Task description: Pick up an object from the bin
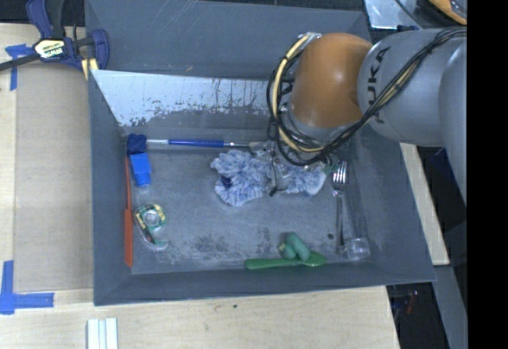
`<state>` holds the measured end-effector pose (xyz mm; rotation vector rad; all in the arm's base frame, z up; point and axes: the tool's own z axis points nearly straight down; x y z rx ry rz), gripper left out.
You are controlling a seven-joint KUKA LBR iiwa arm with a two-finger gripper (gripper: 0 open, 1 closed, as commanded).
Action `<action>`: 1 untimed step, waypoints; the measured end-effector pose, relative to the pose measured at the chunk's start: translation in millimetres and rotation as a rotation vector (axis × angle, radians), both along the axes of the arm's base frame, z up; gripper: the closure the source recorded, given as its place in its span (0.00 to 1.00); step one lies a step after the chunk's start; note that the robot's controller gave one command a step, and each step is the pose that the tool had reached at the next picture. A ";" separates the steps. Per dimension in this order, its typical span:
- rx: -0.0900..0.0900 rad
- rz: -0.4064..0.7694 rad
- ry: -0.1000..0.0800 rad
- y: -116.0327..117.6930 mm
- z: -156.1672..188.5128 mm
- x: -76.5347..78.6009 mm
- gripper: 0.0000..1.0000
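My gripper (276, 175) reaches down under the arm's orange cover into the middle of the bin, onto a crumpled blue-and-white cloth (244, 174). The cloth spreads to both sides of the gripper, and its right part lies below the cover. A blue pen (198, 144) lies just behind the cloth, pointing toward the gripper. A clear-handled fork (340, 181) lies to the gripper's right, its tines toward the back wall.
A green, long-handled thing (290, 255) lies along the front wall. At the left wall are a blue block (139, 160), an orange stick (128, 216) and a small clear piece with yellow in it (151, 219). The arm covers the bin's back right.
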<state>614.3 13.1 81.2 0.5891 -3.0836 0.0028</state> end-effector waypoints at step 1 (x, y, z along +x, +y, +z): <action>0.000 -0.001 -0.004 -0.3 18.0 1.1 1.00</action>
